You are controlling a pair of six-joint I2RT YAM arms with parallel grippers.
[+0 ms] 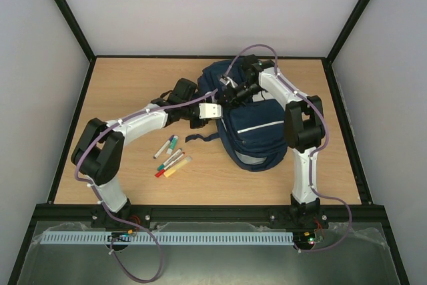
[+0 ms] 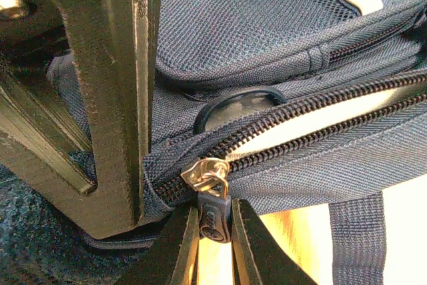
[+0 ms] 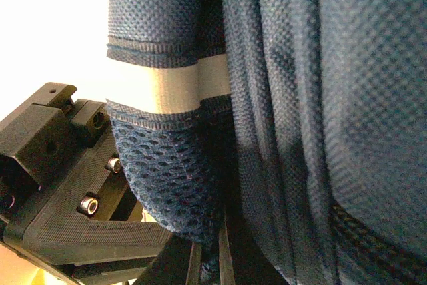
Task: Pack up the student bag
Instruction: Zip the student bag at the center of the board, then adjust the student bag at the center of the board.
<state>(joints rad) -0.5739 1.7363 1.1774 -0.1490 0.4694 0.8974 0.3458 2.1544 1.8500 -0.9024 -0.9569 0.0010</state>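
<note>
The student bag [image 1: 257, 131] is a navy backpack with white stripes, lying at mid-table. My left gripper [image 2: 213, 223] is shut on the dark zip pull [image 2: 213, 213] that hangs from the metal slider [image 2: 205, 174]. To the right of the slider the zip [image 2: 313, 119] stands parted. In the top view the left gripper [image 1: 220, 103] is at the bag's upper left edge. My right gripper [image 3: 211, 261] is shut on a fold of the bag's navy mesh fabric [image 3: 170, 171], and in the top view it [image 1: 235, 90] is at the bag's top. The bag's inside is hidden.
Several markers [image 1: 171, 155] lie on the wooden table [image 1: 127, 91] to the left of the bag, under my left arm. A dark strap [image 1: 199, 137] trails from the bag toward them. Black frame rails border the table. The right gripper's black body [image 2: 110, 98] stands close beside the zip.
</note>
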